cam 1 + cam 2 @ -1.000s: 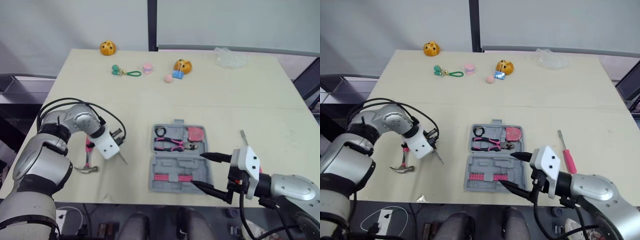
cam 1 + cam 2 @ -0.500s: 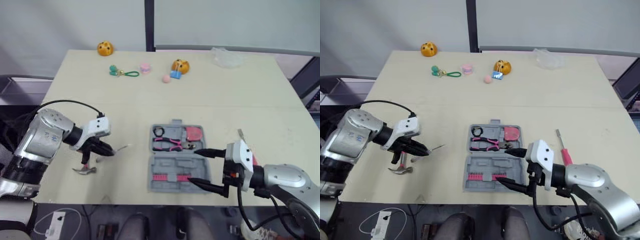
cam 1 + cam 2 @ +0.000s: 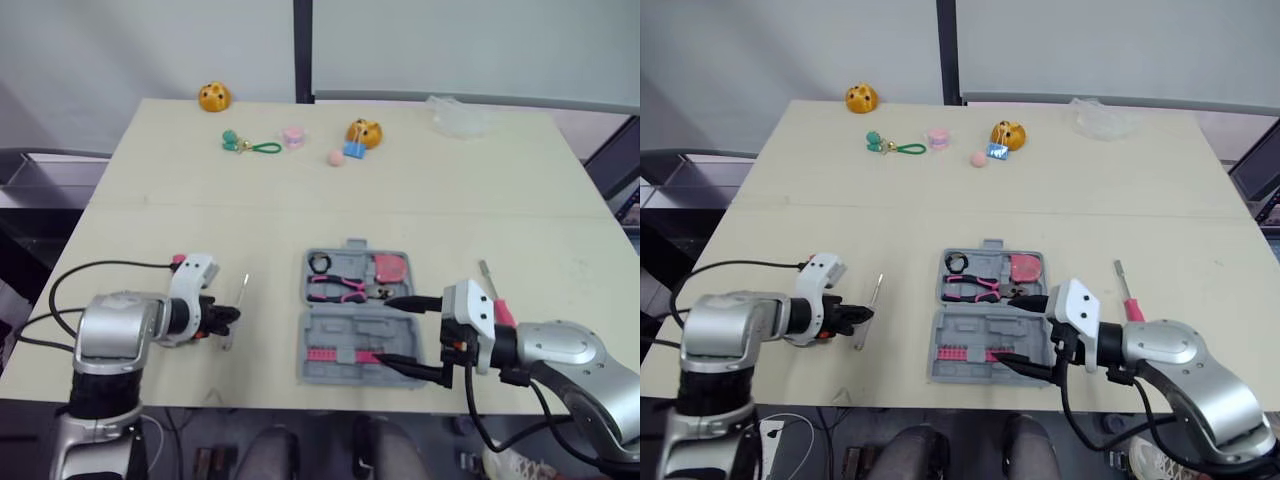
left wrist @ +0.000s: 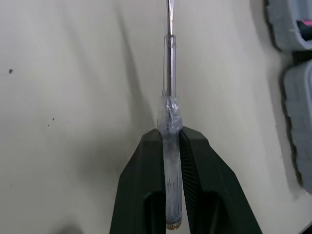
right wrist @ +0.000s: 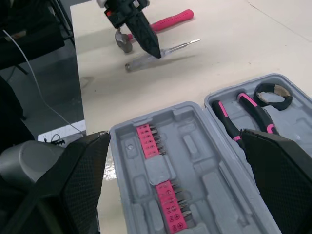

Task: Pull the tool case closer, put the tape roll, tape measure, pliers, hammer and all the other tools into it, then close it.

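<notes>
Placing step. Left gripper (image 4: 169, 135), lower left, clamps clear-handled steel screwdriver (image 4: 168, 109). Open grey plastic tool case (image 3: 348, 326) lies lower centre; right gripper (image 3: 385, 330) gapes at its right edge. Next: set screwdriver down on table left of case.

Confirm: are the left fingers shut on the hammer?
No, the left fingers clamp a clear-handled screwdriver by its handle.

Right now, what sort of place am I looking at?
Probably a test lab, not a workshop: a plain table by a bare wall, an open tool case, small toys along the table's far edge.
</notes>
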